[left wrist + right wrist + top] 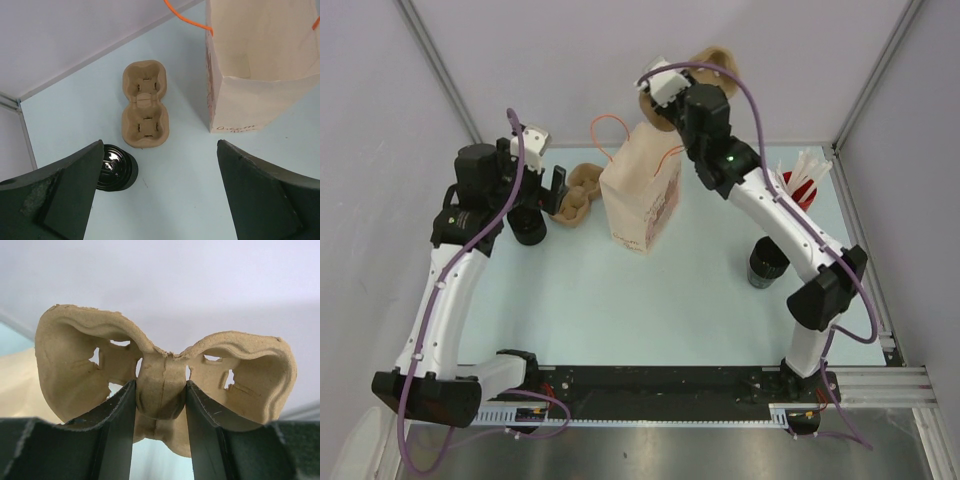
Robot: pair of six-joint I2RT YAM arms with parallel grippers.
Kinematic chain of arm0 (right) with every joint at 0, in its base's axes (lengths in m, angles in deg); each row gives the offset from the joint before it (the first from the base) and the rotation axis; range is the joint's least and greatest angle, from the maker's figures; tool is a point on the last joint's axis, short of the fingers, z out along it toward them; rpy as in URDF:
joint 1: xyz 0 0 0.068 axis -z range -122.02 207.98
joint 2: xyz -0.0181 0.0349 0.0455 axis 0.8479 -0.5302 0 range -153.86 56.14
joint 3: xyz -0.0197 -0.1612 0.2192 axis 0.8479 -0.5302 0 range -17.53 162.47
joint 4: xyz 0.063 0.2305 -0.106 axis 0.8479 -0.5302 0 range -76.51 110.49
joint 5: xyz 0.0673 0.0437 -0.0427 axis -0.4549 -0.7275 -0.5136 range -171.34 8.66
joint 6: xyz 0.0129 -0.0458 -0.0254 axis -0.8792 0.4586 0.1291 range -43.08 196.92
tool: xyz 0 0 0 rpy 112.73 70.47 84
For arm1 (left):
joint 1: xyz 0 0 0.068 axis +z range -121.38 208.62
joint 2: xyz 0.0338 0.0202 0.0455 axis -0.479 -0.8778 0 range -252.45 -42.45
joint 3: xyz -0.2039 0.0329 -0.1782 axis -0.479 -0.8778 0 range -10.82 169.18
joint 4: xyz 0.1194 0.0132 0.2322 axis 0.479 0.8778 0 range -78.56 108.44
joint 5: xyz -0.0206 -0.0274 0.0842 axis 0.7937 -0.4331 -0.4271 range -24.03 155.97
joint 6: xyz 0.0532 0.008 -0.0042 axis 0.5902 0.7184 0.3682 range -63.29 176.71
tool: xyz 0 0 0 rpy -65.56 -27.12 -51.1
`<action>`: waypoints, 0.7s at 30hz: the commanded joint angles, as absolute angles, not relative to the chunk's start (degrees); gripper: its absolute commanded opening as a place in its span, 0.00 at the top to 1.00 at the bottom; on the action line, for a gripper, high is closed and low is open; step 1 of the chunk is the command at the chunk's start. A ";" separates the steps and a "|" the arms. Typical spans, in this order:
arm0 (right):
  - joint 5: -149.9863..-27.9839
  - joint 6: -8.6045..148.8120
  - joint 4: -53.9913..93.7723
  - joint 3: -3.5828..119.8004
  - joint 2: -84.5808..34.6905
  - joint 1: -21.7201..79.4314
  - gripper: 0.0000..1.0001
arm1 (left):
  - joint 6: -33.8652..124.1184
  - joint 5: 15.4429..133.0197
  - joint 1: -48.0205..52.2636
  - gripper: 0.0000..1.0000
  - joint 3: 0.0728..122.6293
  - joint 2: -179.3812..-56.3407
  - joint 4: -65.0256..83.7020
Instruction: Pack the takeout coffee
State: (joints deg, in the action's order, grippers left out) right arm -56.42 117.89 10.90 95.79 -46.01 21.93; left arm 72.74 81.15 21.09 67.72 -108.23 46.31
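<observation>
- One carrier (162,385) is pinched in your right fingers (115,440), up near the bag (642,195); lower it in.
- Left fingers (65,200) gape wide by the coffee (116,167); grab it next.

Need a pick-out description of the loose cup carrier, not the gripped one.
Start at the paper bag mid-table. To its left, between the bag and a black cup, a tan two-pocket pulp carrier lies flat. Its twin is clamped in the right pincer, aloft; this one rests untouched.
</observation>
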 commanded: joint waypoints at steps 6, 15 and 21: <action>-57.61 122.09 1.95 99.63 -50.56 14.48 0.62 | 72.61 75.38 21.41 0.01 64.77 -104.51 42.56; -60.07 119.99 -10.53 102.62 -53.46 11.49 0.62 | 72.09 74.85 21.59 0.01 64.24 -103.72 42.11; -64.37 116.65 -18.35 108.05 -55.92 11.14 0.61 | 71.65 75.29 21.77 0.00 63.80 -103.36 42.03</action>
